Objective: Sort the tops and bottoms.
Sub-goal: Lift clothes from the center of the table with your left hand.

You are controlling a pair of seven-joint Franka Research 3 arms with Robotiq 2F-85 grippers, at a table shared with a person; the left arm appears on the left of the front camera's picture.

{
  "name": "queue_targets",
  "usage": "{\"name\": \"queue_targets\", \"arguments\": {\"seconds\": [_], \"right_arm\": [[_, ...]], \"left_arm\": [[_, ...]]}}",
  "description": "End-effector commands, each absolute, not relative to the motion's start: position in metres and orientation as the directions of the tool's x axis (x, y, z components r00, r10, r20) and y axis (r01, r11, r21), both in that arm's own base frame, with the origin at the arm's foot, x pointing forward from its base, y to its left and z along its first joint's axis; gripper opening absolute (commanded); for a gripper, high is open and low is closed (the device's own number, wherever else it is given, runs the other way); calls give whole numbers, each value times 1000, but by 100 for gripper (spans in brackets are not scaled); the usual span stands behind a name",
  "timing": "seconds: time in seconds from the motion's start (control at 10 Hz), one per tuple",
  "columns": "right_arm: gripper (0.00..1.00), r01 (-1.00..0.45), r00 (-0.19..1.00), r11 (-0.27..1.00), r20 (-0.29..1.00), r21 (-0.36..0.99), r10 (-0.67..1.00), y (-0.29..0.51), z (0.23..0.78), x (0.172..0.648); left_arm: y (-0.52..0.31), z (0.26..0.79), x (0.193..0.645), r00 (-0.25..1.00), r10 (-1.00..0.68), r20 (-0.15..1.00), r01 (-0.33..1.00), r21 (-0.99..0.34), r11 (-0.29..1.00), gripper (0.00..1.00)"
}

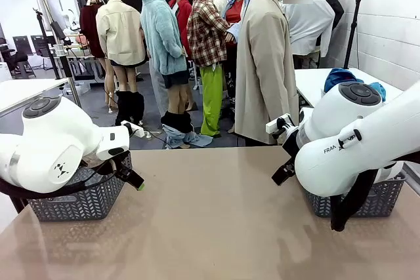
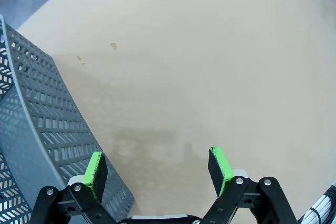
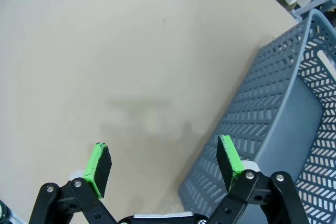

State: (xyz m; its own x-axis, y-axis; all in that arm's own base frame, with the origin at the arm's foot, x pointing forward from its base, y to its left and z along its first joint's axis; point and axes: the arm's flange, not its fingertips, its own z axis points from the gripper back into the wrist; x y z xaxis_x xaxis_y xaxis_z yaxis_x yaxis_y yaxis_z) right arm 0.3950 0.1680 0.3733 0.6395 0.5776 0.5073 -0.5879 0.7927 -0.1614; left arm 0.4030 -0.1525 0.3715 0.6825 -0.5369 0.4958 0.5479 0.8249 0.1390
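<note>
The left pincer point(image 2: 156, 156) is wide open and holds nothing. Bare bench point(image 2: 210, 51) lies under it, and a grey basket point(image 2: 47, 124) sits just beside one finger. The right pincer point(image 3: 163, 145) is wide open and empty too, with a second grey basket point(image 3: 273, 114) just beside one finger. The blue tops point(image 1: 339, 78) lie in a heap on a white table point(image 1: 312, 84), far past the right pincer and well apart from both pincers.
</note>
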Motion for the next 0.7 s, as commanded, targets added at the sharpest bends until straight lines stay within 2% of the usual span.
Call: {"name": "queue_targets", "arguments": {"seconds": [0.0, 0.2, 0.4, 0.6], "right_arm": [[100, -587, 641, 794, 508, -160, 576, 168, 373, 395], [100, -588, 640, 793, 507, -161, 578, 168, 373, 395], [100, -572, 556, 786, 594, -234, 581, 177, 407, 402], [100, -525, 491, 796, 657, -300, 572, 169, 450, 408]], "left_arm": [[-151, 372, 403, 684, -535, 496, 546, 139, 826, 100], [-152, 372, 403, 683, -537, 496, 548, 139, 825, 100], [-161, 420, 408, 590, -558, 584, 545, 223, 808, 100], [-156, 465, 403, 511, -603, 613, 553, 302, 776, 100]]}}
